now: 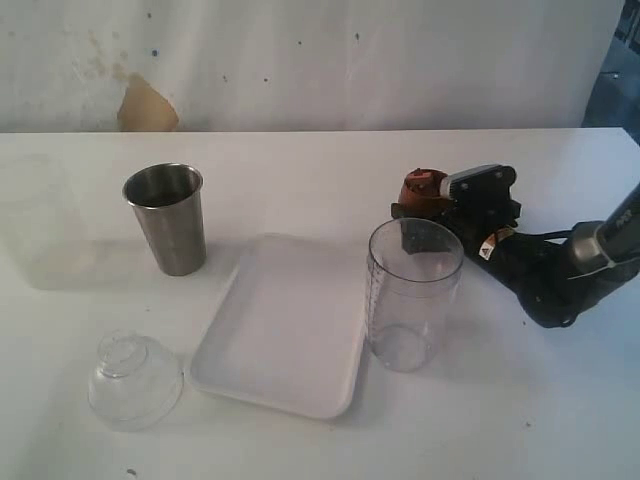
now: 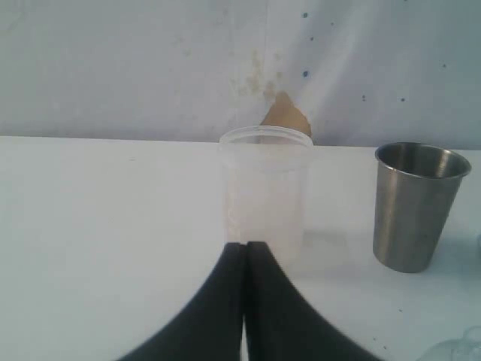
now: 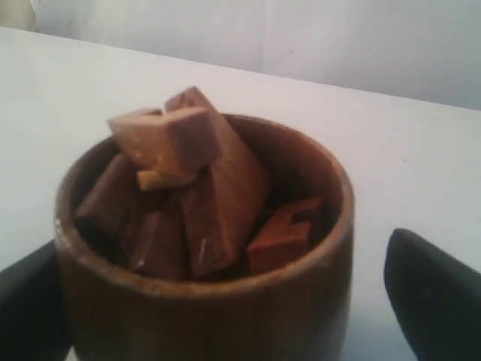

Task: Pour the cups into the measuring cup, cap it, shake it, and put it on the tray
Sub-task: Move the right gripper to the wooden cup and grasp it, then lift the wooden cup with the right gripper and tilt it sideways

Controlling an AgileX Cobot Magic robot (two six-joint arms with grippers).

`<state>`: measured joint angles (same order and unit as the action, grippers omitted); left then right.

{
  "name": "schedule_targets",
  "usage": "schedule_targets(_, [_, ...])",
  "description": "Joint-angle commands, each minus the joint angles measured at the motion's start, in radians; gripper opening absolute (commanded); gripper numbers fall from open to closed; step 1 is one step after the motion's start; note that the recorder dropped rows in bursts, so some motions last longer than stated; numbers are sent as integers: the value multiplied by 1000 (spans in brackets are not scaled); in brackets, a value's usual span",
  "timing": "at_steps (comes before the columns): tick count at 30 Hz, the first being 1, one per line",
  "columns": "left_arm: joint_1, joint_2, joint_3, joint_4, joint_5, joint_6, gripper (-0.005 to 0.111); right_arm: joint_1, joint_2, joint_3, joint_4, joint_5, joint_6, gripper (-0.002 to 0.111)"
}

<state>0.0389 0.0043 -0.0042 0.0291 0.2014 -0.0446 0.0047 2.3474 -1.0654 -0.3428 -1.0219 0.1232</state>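
The right gripper (image 3: 222, 244), fingers spread, straddles a rounded dark-brown wooden cup (image 1: 418, 190) heaped with blocks (image 3: 199, 188), beyond the flat white rectangular tray (image 1: 280, 335). A tall clear graduated measuring cup (image 1: 412, 295) stands just beside the tray's right edge, a tapered steel tumbler (image 1: 168, 218) to the tray's left. The left gripper (image 2: 244, 244) is pressed closed, empty.

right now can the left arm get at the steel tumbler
Probably yes: the steel tumbler stands apart from the frosted cup and the clear glass bowl in front of it. The left gripper is shut and must open first.
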Motion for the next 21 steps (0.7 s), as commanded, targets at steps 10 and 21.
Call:
schedule_targets(10, [-1,-4,4,-10,-13,-3,0,-5,17,-29,-21,-79,13,80])
schedule_targets(21, [-1,-4,4,-10,-13,-3,0,-4,17,-63,-35,15,40,79])
